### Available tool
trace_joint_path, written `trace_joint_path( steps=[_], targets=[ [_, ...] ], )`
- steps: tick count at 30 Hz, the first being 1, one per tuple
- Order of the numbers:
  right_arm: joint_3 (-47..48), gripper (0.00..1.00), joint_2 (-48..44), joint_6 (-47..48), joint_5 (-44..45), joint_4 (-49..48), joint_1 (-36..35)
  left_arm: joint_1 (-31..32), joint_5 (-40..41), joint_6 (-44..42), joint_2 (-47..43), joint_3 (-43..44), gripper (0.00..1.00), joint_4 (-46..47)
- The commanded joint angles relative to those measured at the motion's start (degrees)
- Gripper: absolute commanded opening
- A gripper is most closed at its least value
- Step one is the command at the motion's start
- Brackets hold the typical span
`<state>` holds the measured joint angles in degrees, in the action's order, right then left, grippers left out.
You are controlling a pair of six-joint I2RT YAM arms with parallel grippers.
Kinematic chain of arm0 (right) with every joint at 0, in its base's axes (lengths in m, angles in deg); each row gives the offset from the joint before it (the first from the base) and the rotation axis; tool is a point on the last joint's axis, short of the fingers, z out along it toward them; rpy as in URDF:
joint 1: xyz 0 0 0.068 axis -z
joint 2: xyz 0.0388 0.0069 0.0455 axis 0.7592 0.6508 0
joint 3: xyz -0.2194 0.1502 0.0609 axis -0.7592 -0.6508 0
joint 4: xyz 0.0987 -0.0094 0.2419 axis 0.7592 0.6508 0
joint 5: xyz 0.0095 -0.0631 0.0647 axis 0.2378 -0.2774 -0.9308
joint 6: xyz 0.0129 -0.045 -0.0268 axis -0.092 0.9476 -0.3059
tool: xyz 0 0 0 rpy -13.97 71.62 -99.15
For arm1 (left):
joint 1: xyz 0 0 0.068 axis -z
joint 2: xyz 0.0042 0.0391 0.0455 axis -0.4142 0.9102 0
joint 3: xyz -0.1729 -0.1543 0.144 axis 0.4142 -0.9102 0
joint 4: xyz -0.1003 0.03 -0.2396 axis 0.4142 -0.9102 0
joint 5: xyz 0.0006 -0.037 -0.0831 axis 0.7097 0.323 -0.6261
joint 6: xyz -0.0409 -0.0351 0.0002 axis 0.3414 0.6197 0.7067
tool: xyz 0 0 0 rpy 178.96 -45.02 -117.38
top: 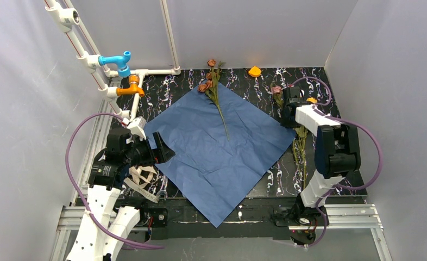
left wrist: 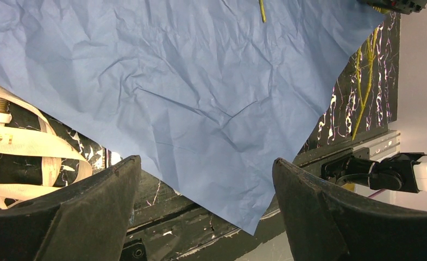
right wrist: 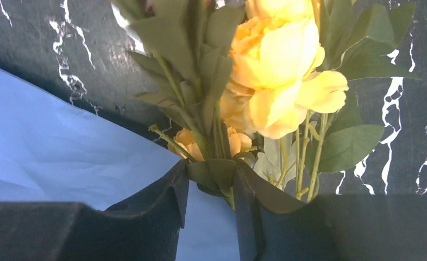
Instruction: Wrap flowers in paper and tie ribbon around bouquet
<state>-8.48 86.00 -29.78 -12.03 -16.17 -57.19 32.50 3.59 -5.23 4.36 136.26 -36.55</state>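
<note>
The light blue paper (top: 217,147) lies flat as a diamond on the black marbled table. One stem of pink-brown flowers (top: 207,84) rests on its far corner. A second bunch of flowers with yellow heads (right wrist: 276,70) lies just off the paper's right corner, long stems (top: 301,147) trailing toward me. My right gripper (right wrist: 211,174) is down on a pink flower beside this bunch, its jaws pinching green leaves on its stem. My left gripper (left wrist: 206,168) hangs open over the paper's near-left edge (left wrist: 173,81), holding nothing. The beige ribbon (top: 140,179) lies in a loose heap under the left arm.
White pipes with a blue valve (top: 116,58) and an orange valve (top: 132,87) run along the back left. A small orange object (top: 254,71) sits by the back wall. White walls enclose the table on three sides.
</note>
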Motion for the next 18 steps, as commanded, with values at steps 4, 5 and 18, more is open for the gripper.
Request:
trace_joint_path(
  steps=[4,5,18],
  targets=[
    [5.4,0.28,0.8,0.9,1.9,-0.8,0.8,-0.3,0.2,-0.5,0.5,-0.3,0.89,-0.3],
    [6.3,0.28,0.5,1.1,2.2,-0.3,0.8,-0.3,0.2,-0.4,0.5,-0.3,0.89,-0.3],
    [12.4,0.62,5.1,2.3,3.4,0.0,0.9,-0.3,0.2,-0.4,0.5,-0.3,0.89,-0.3]
  ],
)
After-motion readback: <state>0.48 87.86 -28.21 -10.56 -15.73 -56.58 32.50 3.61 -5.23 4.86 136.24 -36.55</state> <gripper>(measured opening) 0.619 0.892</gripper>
